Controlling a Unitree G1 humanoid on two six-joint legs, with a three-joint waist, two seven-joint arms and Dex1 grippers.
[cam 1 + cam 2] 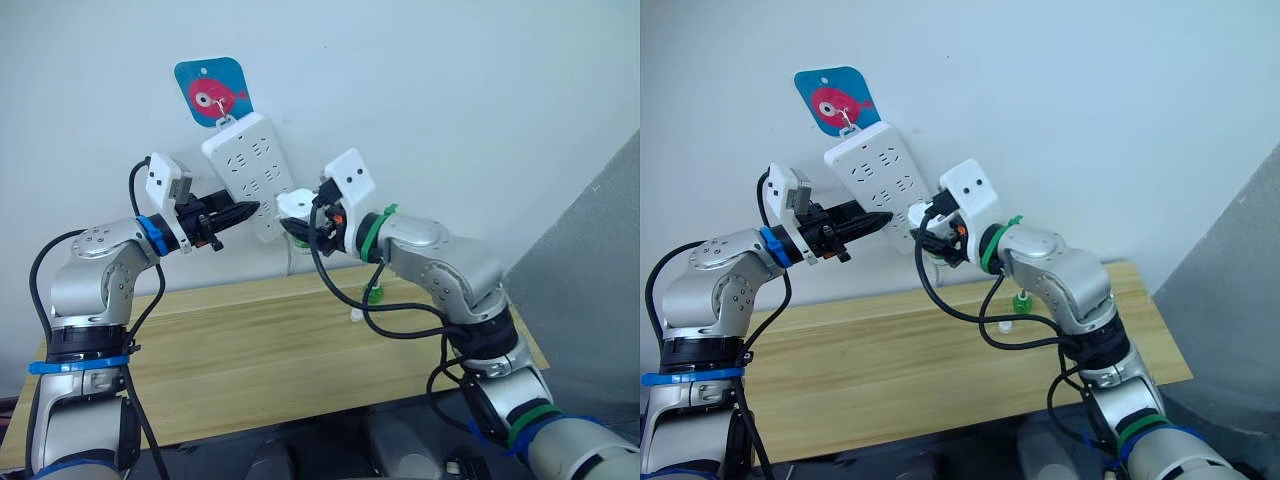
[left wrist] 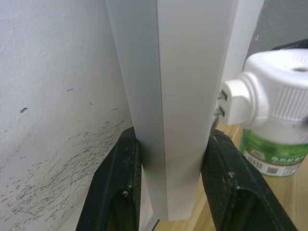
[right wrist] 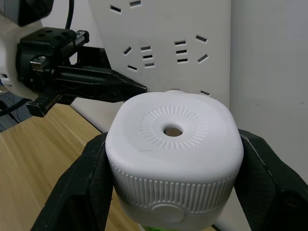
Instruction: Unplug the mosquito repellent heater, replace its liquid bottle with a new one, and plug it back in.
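Between my right pincer's [image 3: 173, 159] two black fingers sits the mosquito repellent heater [image 3: 173, 144], clamped across its ribbed white sides with the domed face and its small dark hole turned back toward my wrist. Just ahead of that pincer hangs the power strip [image 1: 250, 185], slanted against the wall, and the left wrist view shows the heater's two flat prongs [image 2: 219, 103] bare and a little short of the strip's face, so I judge the unit unplugged or nearly so. A green-labelled liquid bottle [image 2: 274, 151] hangs beneath the heater body.

My left pincer [image 2: 168, 192] is closed on the strip's lower end, one finger on the wall side and one on the socket side, steadying it.

Below and beyond my right pincer, on the wooden table [image 1: 250, 350], stands a small green-capped bottle [image 1: 1022, 301], likely the replacement, with a small white piece [image 1: 1006, 325] lying near it.

The heater looks light, hard and smooth, so I expect it to slip or twist if squeezed on the dome; the ribbed band where my fingers already bear seems the best hold. The bottle looks rigid plastic and threaded in, so it should be gripped around its body and turned, not pulled. The prongs are thin and could bend if they meet the slots at an angle.
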